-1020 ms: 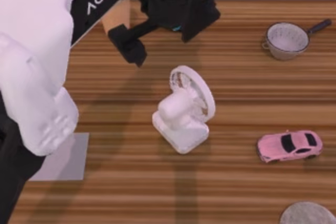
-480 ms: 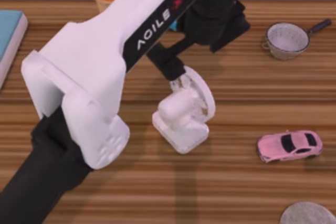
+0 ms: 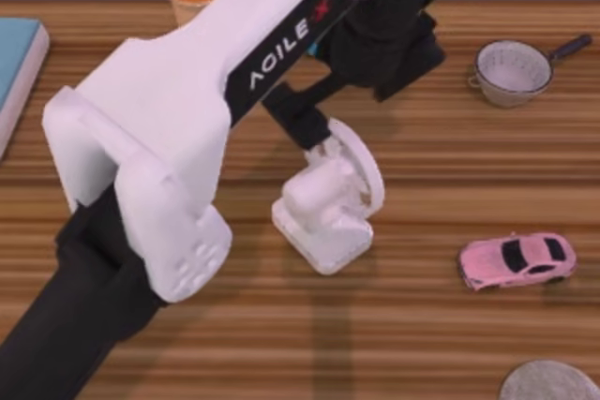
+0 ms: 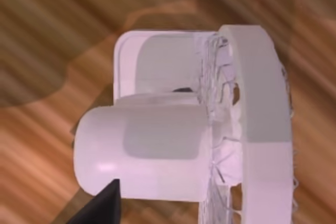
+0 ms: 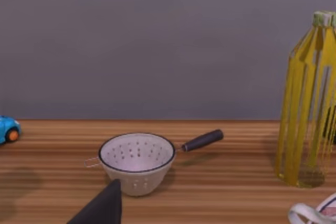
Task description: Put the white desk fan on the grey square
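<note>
A white colander [image 3: 511, 70] sat near my tabletop's far right edge, a pink toy car [image 3: 517, 260] nearer.

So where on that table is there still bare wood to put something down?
Bare wood lies along the top view's near edge, between the fan and the grey disc, and also between the fan and the strainer. It is crowded around the fan's head, where the left gripper hangs. The left arm hides much of the table's left side.

Only readable text: white lettering on black strip of left arm [image 3: 281, 39], top view, approx "AOILE" then small red mark, partly cut off; nothing else legible
</note>
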Tool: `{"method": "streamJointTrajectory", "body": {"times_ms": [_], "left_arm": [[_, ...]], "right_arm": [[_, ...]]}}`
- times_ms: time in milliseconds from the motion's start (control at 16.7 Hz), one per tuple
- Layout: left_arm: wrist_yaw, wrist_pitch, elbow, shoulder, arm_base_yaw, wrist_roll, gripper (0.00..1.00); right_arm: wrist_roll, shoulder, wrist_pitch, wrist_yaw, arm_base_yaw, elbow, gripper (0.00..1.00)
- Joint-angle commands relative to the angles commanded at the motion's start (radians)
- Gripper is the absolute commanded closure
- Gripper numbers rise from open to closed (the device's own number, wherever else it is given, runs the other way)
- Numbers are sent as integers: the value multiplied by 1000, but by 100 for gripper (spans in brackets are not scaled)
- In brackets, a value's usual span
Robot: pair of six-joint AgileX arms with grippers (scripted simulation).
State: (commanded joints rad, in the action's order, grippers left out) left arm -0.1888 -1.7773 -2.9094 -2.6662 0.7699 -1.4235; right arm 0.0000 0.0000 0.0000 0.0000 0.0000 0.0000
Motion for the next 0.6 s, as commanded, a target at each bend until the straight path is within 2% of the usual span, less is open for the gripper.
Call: {"method": "streamJointTrajectory", "body": {"times_ms": [600], "left_arm": [[-2,219,349,127,-11,11,0]], "right_arm": [[0,0,0,0,0,0,0]]}}
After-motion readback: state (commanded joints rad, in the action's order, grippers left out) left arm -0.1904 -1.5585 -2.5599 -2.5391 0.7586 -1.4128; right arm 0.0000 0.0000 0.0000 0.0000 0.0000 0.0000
